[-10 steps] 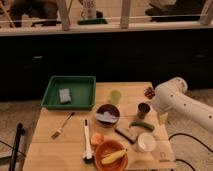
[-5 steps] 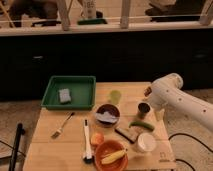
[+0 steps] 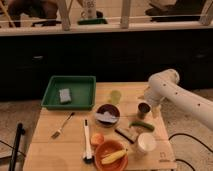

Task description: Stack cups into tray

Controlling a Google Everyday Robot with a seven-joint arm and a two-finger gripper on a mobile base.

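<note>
The small grey metal cup [image 3: 143,110] stands on the wooden table, right of centre. The pale yellow-green cup [image 3: 116,96] stands further back, just right of the green tray [image 3: 54,100], which sits at the table's back left with a grey sponge [image 3: 65,95] inside. My white arm [image 3: 172,95] reaches in from the right. My gripper [image 3: 149,104] is at its lower end, right beside and slightly above the metal cup, mostly hidden by the arm.
A dark bowl [image 3: 108,115] sits mid-table. An orange bowl with a banana [image 3: 111,154] is at the front, and a white cup [image 3: 146,142] is at front right. A green vegetable [image 3: 141,126], a fork [image 3: 62,126] and a brush [image 3: 86,142] lie around.
My arm has moved left and bent in, bringing the gripper closer to the metal cup. The objects on the table have not moved.
</note>
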